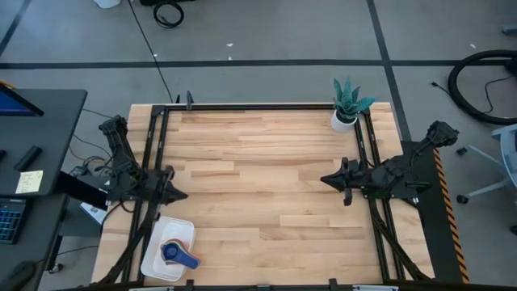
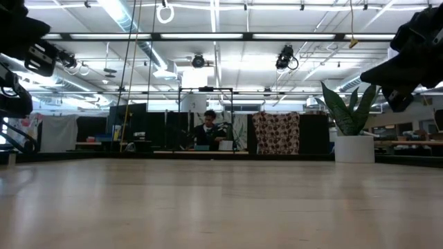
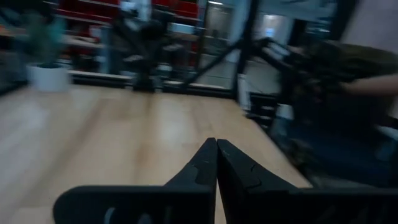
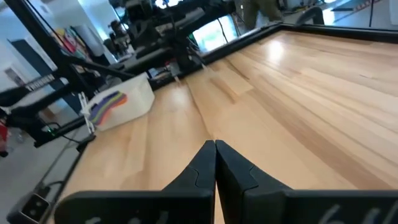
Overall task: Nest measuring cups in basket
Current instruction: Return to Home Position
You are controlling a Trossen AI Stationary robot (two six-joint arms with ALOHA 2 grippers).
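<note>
Both closed: left claw [image 1: 184, 194], right claw [image 1: 323, 179] | cups [image 1: 178, 253] in basket [image 1: 173, 226] | corner plant [image 1: 349, 102]

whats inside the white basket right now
The basket holds the nested measuring cups. A dark blue cup sits on top; edges of orange and lighter blue cups show around it. The lower cups' bowls are covered, so their count is unclear.
</note>
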